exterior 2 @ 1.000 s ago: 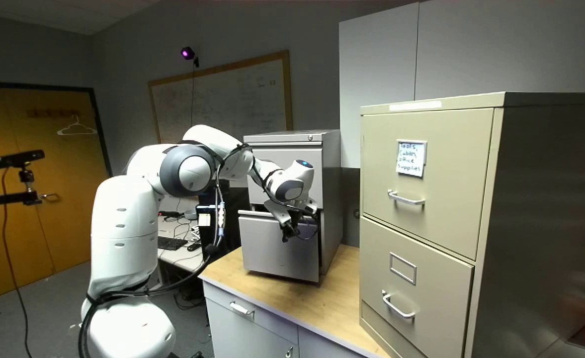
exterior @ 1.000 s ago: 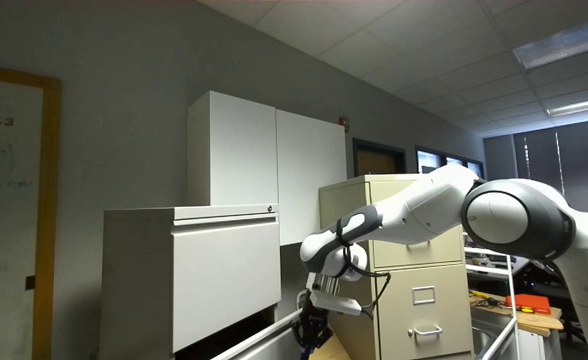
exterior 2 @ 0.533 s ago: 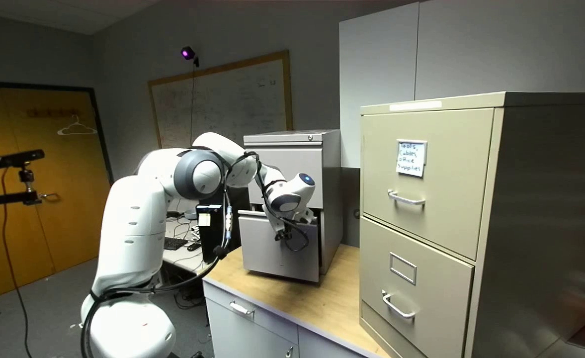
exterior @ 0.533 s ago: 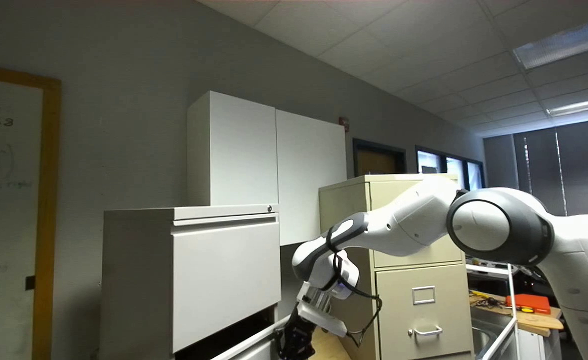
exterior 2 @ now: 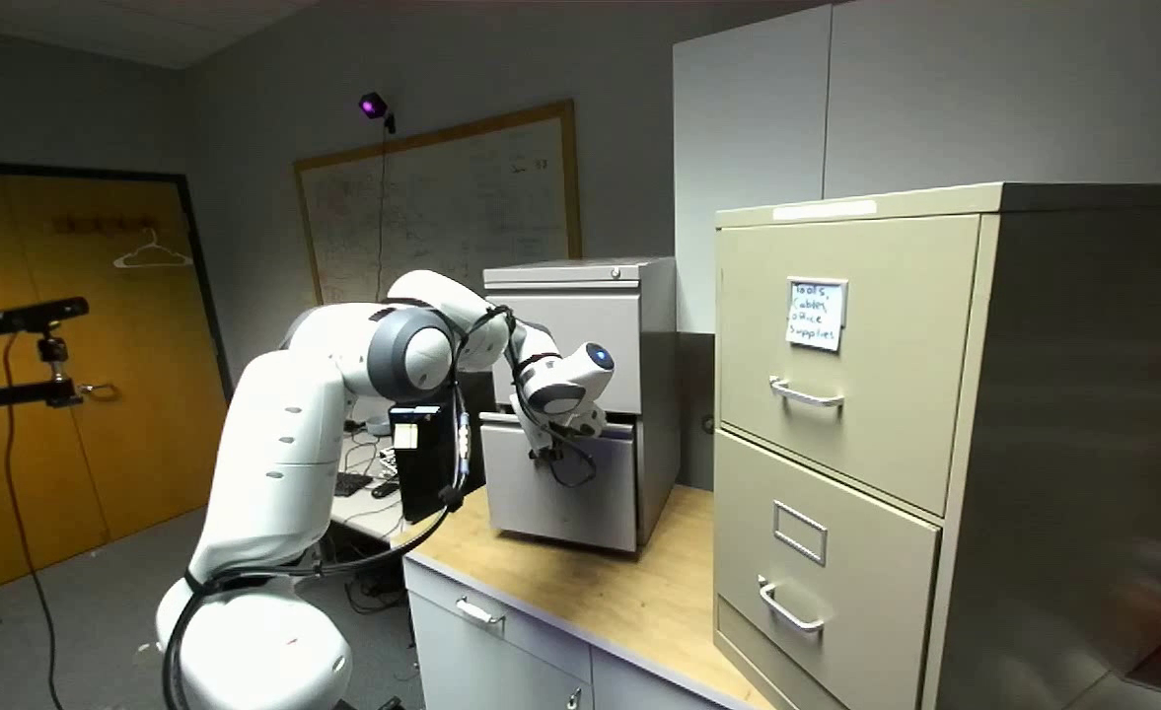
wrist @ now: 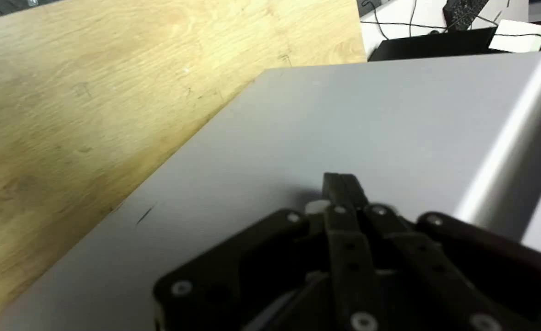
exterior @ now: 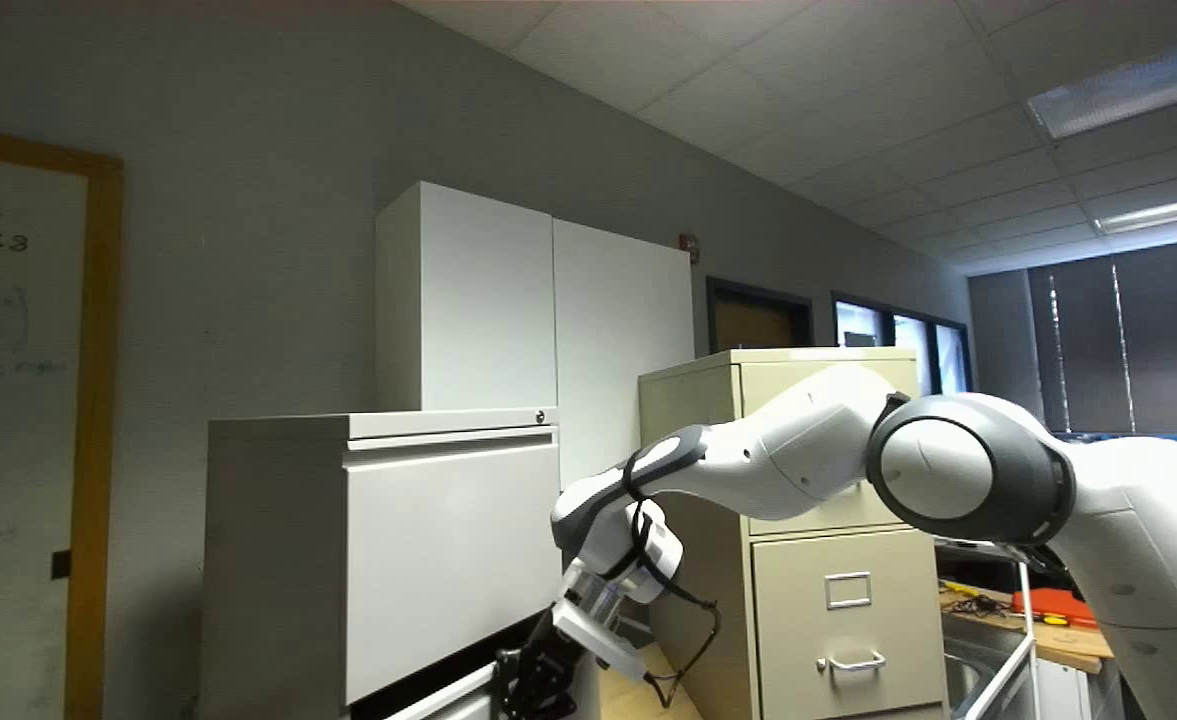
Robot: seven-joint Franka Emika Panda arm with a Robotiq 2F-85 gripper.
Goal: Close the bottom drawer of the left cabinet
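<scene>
Where hand (wrist: 343, 181) points, fingertips pressed together, bottom drawer (wrist: 298, 142) stands ajar, front just before tips; contact unclear.

The table (exterior 2: 654, 587) is wood-topped. Upright on it, apart, stand the left cabinet (exterior 2: 661, 414) and a beige filing cabinet (exterior 2: 896, 444).

The bottom drawer (wrist: 344, 124) is smooth metal with a satin sheen; under it, the worktop (wrist: 114, 92) shows grained wood; before it, the tool (wrist: 342, 180) looks matt, with metal screws (wrist: 181, 288).
</scene>
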